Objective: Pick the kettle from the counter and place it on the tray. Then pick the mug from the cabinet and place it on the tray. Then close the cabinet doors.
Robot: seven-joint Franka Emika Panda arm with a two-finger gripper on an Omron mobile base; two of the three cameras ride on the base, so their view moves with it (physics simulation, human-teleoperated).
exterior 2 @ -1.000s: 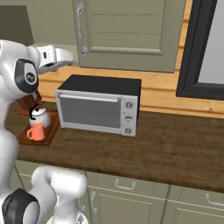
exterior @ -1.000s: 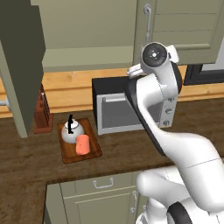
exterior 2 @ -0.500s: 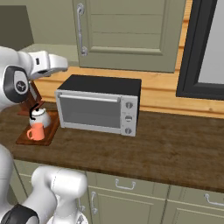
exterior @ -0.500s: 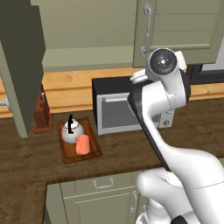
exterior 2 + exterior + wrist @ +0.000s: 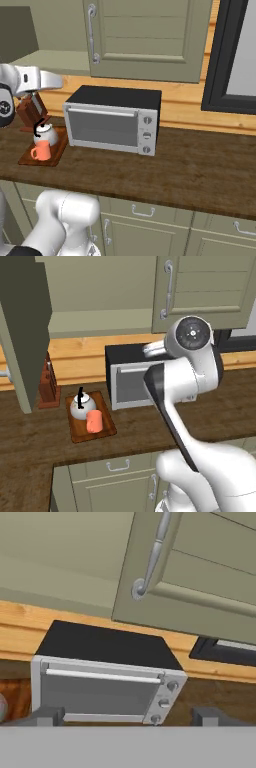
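The silver-white kettle (image 5: 82,405) (image 5: 44,133) and the orange-red mug (image 5: 94,421) (image 5: 39,150) stand side by side on the reddish-brown tray (image 5: 76,432) (image 5: 57,148), which lies on the dark counter (image 5: 30,441) (image 5: 190,165). My gripper (image 5: 129,717) is open and holds nothing. It hangs in the air facing the oven front, with the right cabinet door (image 5: 200,587) (image 5: 205,291) (image 5: 145,35) and its silver handle (image 5: 152,554) above. That door is shut. The left cabinet door (image 5: 25,331) is swung wide open. The cabinet shelf (image 5: 100,322) is bare.
A black and silver toaster oven (image 5: 127,381) (image 5: 112,122) (image 5: 105,682) stands on the counter right of the tray. A knife block (image 5: 47,383) (image 5: 31,111) sits behind the tray. A dark-framed window (image 5: 235,55) is at the right; drawers (image 5: 117,466) run below the counter.
The arm has swung back toward the base, and the hand has sunk a little and drawn away from the cabinet. Kettle, mug and tray have not moved.
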